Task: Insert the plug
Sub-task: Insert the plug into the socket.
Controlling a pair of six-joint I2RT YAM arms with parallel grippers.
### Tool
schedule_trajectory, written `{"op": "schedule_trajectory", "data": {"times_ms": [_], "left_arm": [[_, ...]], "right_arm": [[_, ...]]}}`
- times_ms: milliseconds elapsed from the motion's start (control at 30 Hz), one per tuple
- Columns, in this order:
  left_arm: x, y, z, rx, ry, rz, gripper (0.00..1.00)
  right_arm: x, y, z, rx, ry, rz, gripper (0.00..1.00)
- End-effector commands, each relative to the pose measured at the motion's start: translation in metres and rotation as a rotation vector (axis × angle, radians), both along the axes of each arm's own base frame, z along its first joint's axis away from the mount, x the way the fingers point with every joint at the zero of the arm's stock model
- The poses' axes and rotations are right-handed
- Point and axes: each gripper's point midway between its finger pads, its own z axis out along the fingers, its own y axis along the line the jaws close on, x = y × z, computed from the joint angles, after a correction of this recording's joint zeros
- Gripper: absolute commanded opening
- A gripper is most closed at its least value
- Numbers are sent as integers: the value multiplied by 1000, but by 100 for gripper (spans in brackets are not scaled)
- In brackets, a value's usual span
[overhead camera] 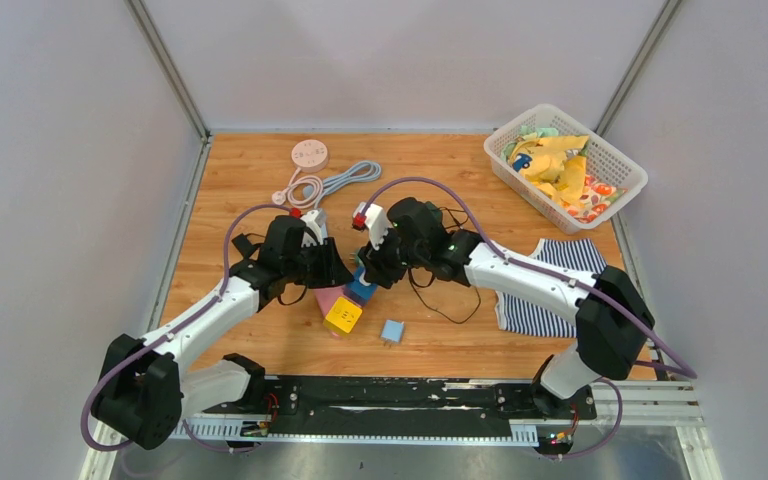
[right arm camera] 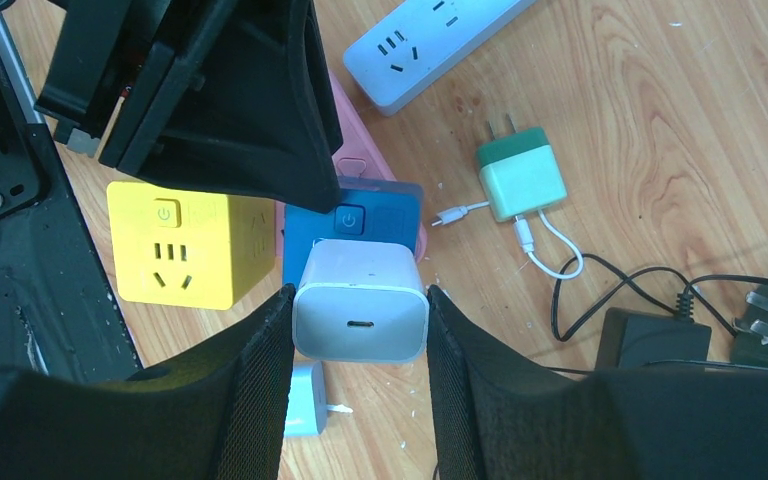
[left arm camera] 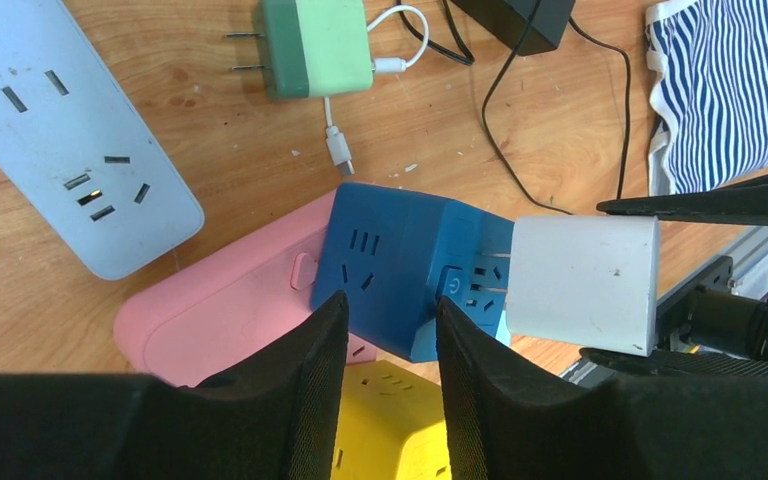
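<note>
Blue socket cube (right arm camera: 392, 212): I read one power symbol, on the side facing the right wrist camera.
Yellow socket cube (right arm camera: 185, 245): I see the same power symbol.
Words, brands, numbers: none I can read.

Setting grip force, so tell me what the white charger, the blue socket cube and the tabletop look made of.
White charger: smooth satin plastic, probably; rounded moulded edges, soft sheen. Blue socket cube: matte hard plastic; uniform colour, moulded slots. Tabletop: wood or wood-look laminate; visible grain, cannot tell which.
</note>
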Motion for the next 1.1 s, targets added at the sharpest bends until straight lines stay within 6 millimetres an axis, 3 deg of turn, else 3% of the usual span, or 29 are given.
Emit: {"op": "schedule_trajectory", "data": {"times_ms": [0,433,1067], "left_arm": [[-1,2,-8,6,3,-7,39],[-3,4,-14,19,13,-7,36],[-4,5,-14,22,9,-12,36]], "right_arm": [[-8,6,1,-6,31,13,0],[-15,7,-10,-30,80,18,0],[-14,1,-9,-100,22,-9,0]]}}
